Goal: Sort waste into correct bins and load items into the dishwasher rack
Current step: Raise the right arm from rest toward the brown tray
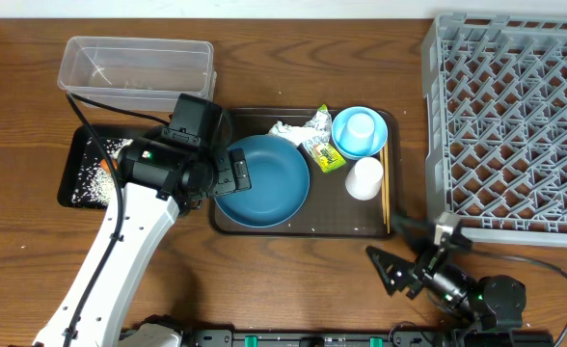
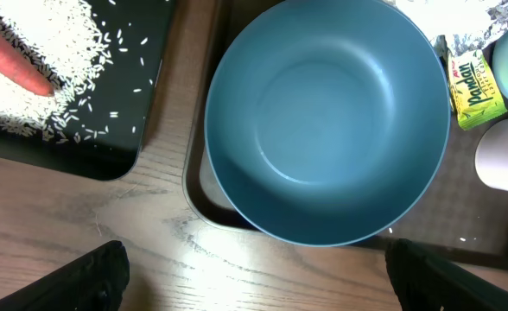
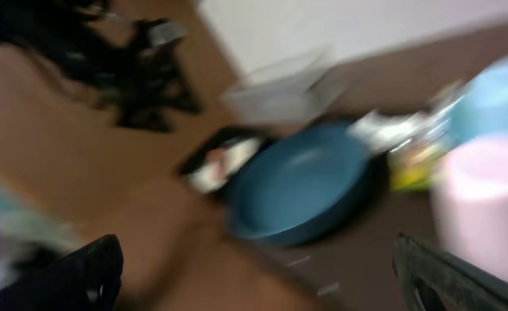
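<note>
The dark blue plate (image 1: 264, 183) lies on the left of the brown serving tray (image 1: 303, 224). It also shows in the left wrist view (image 2: 327, 121). My left gripper (image 1: 228, 173) hovers over the plate's left rim, open and empty (image 2: 263, 285). The black tray (image 1: 76, 178) holds white rice (image 2: 29, 104) and the orange carrot (image 2: 12, 60). The tissue (image 1: 288, 130), wrapper (image 1: 324, 152), light blue bowl (image 1: 359, 132), white cup (image 1: 364, 178) and chopsticks (image 1: 386, 188) lie on the serving tray. My right gripper (image 1: 399, 268) is open (image 3: 258, 276) in front of that tray.
The clear tub (image 1: 134, 63) stands empty at the back left. The grey rack (image 1: 515, 125) fills the right side. The right wrist view is blurred and shows the plate (image 3: 306, 186) and cup (image 3: 487, 207).
</note>
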Robot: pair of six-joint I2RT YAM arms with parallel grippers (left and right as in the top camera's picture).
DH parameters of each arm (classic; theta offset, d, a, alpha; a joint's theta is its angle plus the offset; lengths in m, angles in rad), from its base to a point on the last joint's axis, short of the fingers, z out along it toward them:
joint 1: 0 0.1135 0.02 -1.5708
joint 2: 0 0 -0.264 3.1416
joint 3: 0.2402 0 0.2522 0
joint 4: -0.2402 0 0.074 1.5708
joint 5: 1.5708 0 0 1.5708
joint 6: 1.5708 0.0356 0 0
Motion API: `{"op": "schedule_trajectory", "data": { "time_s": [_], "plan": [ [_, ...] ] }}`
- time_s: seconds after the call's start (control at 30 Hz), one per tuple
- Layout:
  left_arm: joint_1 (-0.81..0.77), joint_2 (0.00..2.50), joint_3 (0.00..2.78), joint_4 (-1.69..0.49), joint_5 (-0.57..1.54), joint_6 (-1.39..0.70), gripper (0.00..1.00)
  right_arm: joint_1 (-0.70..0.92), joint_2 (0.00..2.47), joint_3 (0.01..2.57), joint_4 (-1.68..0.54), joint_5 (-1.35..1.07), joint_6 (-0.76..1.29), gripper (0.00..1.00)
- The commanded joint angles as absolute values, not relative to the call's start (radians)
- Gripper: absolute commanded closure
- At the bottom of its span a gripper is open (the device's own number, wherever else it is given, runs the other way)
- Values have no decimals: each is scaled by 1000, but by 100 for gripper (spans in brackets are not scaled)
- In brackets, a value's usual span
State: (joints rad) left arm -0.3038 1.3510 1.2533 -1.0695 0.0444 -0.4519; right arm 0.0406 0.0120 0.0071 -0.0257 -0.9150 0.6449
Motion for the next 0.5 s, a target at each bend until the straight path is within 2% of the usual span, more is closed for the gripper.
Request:
{"op": "schedule_trajectory", "data": {
  "time_s": [0.0, 0.47],
  "plan": [
    [-305, 1354, 1246, -1073, 22, -465, 2, 37, 7, 6, -26, -1062, 901, 1],
    [-305, 1354, 1246, -1073, 22, -465, 2, 37, 7, 6, -27, -1005, 965, 1]
  ]
}}
